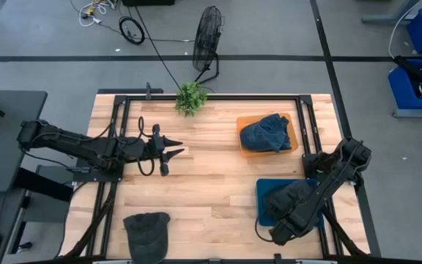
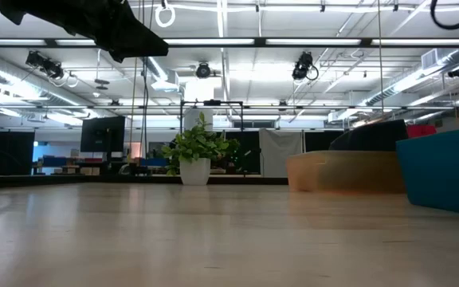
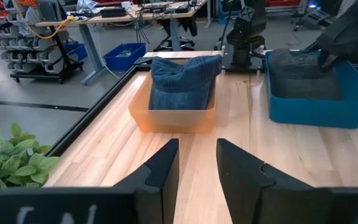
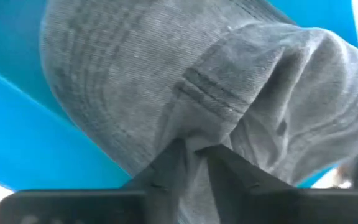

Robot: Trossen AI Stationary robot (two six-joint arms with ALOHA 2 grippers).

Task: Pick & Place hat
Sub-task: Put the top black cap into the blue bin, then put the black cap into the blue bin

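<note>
Now right end effector (image 4: 194, 163) pinches grey hat (image 4: 229, 93) inside blue bin (image 1: 264, 192).

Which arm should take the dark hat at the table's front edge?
Left, likely. The left hand hangs open and free on the dark hat's side; the right hand is pinching the grey hat in the blue bin.

A pale wooden desk (image 1: 204, 180) with a black frame carries the things; an orange bin (image 1: 244, 150) sits on its far right part; a blue bin (image 1: 263, 194) lies nearer on the right; a dark hat (image 1: 146, 229) rests at the near left edge; a potted plant (image 1: 190, 97) stands at the far edge.
</note>
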